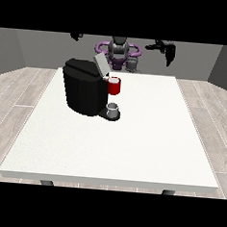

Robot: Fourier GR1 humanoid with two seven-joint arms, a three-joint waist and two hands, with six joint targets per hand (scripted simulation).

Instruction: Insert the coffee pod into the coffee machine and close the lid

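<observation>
1. Up at the far edge of the white table [132, 146] stands the robot [118, 50], small at the view's top, both arms raised and spread well above the tabletop.
2. The hand at the view's right [168, 49] hangs high beside the robot's shoulder, dark fingers pointing downward; whether they are straight or curled I cannot tell.
3. The hand at the view's left [76, 36] shows only as a small dark shape near the picture's upper band (too little of it shows to say how its fingers lie).
4. The black coffee machine [83, 89] sits on the table's left half, toward the far side, with its grey lid [100, 62] tilted up and open.
5. A red thing at the machine [114, 86] sits at the machine's front, just under the raised lid.
6. Below the red thing, on the machine's dark base [105, 116], stands a small grey thing [113, 108]; I cannot tell whether it is the pod or a cup.
7. Both hands are well apart from the machine and from that grey thing, high above and behind them, touching nothing on the table.
8. A grey shape shows near the table's far edge, below the hand at the view's right and apart from it (what it is I cannot tell).
</observation>
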